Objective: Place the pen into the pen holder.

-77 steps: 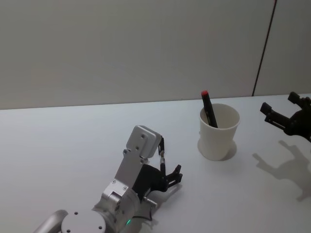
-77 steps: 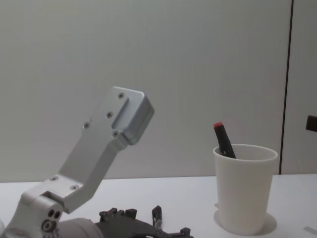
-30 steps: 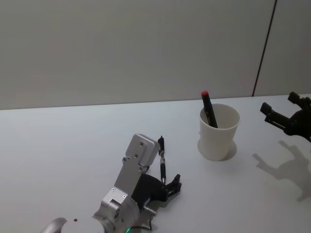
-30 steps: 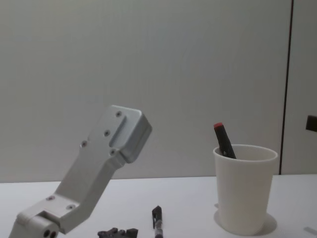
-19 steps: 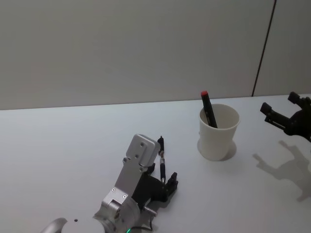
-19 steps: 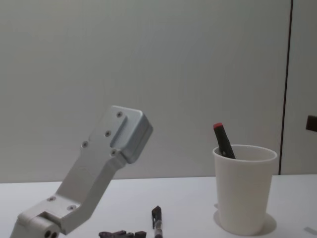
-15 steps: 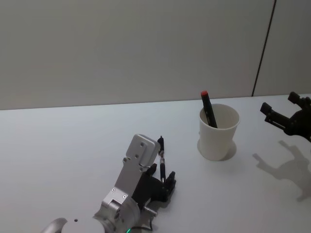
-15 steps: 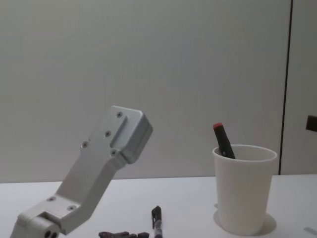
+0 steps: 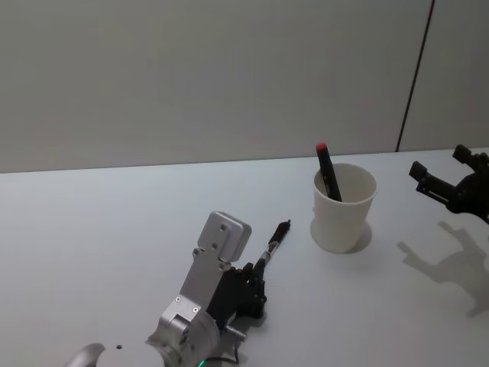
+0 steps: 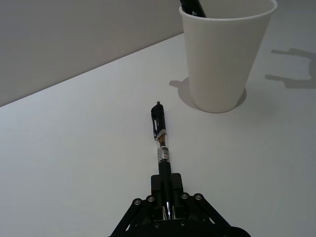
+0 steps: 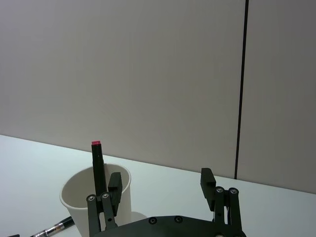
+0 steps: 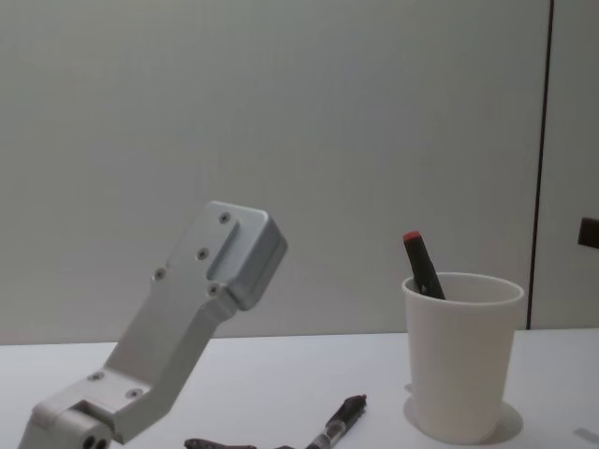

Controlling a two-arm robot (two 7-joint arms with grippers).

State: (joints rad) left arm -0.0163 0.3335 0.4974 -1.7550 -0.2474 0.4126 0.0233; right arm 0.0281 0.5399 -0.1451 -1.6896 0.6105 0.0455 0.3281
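Observation:
A slim pen (image 9: 273, 243) with a black clip end and a clear barrel lies low over the white table, its free end aimed at the pen holder (image 9: 344, 206). My left gripper (image 9: 255, 289) is shut on the pen's near end; the left wrist view shows the pen (image 10: 161, 143) held between the fingers of the left gripper (image 10: 167, 193). The pen holder (image 10: 224, 54) is a white paper cup standing upright, a short way beyond the pen's tip. My right gripper (image 9: 442, 171) hovers open to the right of the cup, holding nothing.
A black marker with a red cap (image 9: 328, 171) leans inside the cup, also seen as the marker (image 12: 423, 266) from the chest. The left arm's silver housing (image 12: 215, 271) rises at the table's front left. White table (image 9: 107, 229) lies bare around the cup.
The left gripper's fingers closed on the pen. The pen swung from pointing straight away to pointing right, toward the cup. The right gripper stayed still.

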